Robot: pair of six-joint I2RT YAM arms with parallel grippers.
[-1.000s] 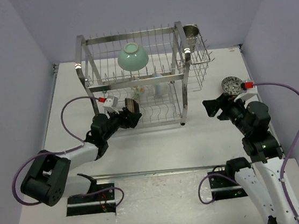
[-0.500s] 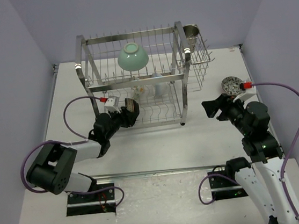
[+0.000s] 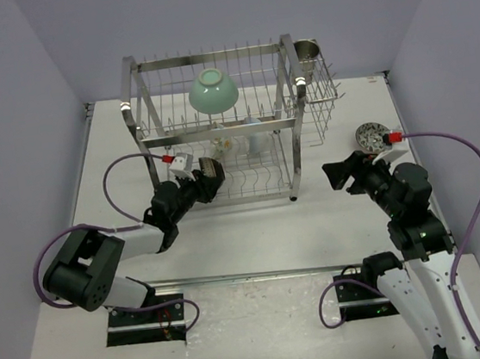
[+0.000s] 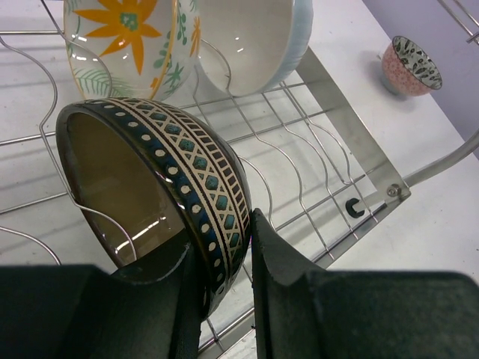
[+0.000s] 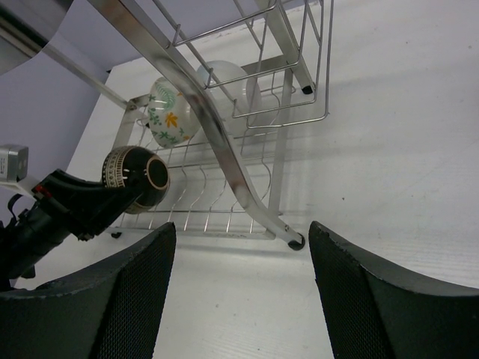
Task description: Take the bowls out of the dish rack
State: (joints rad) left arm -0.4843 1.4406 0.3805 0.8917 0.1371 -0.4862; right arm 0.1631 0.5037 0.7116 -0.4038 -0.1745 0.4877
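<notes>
Closing since a second ago, the left gripper [image 4: 224, 250] now clamps the rim of the dark striped bowl [image 4: 150, 179], which stands on edge in the lower tier of the dish rack [image 3: 209, 57]. Behind it wait the flowered bowl [image 4: 123, 37] and a pale bowl [image 4: 251, 41], with the mint-green bowl [image 3: 213, 91] on the upper tier. The right gripper [image 5: 241, 247] hangs apart and empty. Only the pinkish bowl [image 3: 370, 137] stands on the surface [image 3: 255, 238], so by my reckoning four remain.

Bright, even overhead light; soft shadows; glare on dish rack [image 3: 209, 57] wire; near fingers [image 4: 281, 262] dark, slightly soft.
</notes>
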